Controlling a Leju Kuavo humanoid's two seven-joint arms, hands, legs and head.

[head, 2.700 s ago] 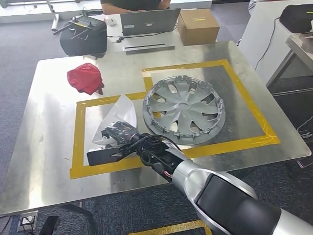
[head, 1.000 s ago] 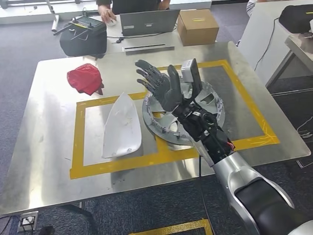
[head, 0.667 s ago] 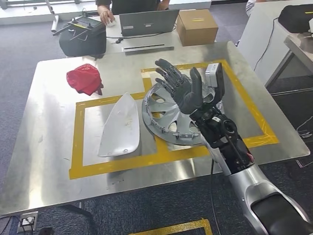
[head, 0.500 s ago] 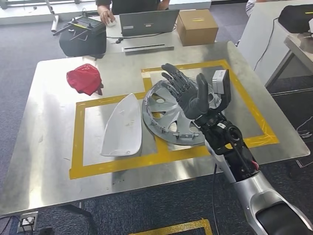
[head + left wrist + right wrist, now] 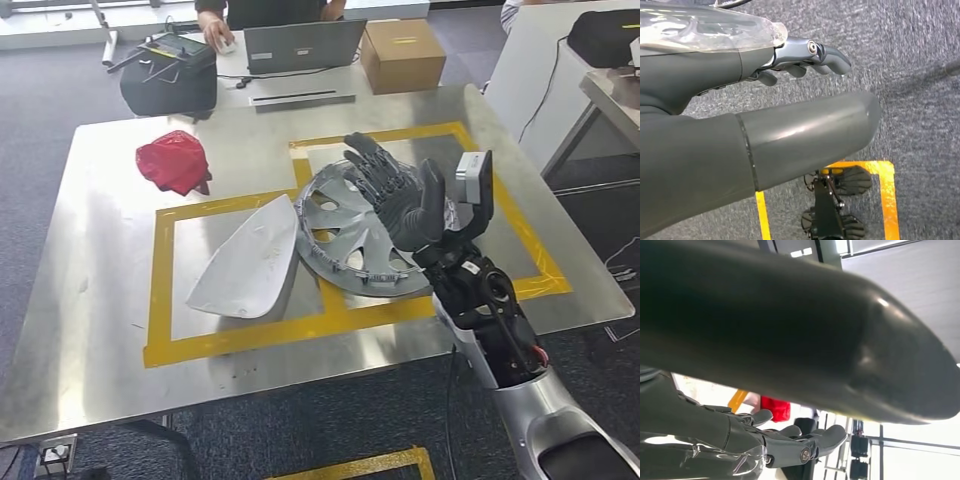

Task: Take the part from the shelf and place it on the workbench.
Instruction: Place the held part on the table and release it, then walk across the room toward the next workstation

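Note:
The white, pointed part [image 5: 245,262] lies flat on the steel workbench [image 5: 90,280] inside the left yellow-taped rectangle. Its tip points toward the grey hubcap [image 5: 347,240] and reaches that rim. My right hand [image 5: 400,195] hovers above the hubcap's right half, palm up, fingers spread, holding nothing. In the right wrist view its dark fingers [image 5: 791,440] stretch out straight under the thick thumb. My left hand [image 5: 806,55] hangs over grey carpet with fingers extended and nothing in it.
A red cloth [image 5: 172,160] lies at the workbench's far left. Behind it a desk holds a laptop [image 5: 306,45], a cardboard box [image 5: 404,52] and a black bag [image 5: 167,75], with a person's hand [image 5: 219,30] there. Another table [image 5: 543,60] stands at the right.
My right hand let go of the part, rose and moved right over the hubcap with fingers spread. The part now lies free and has swung, its tip toward the hubcap.

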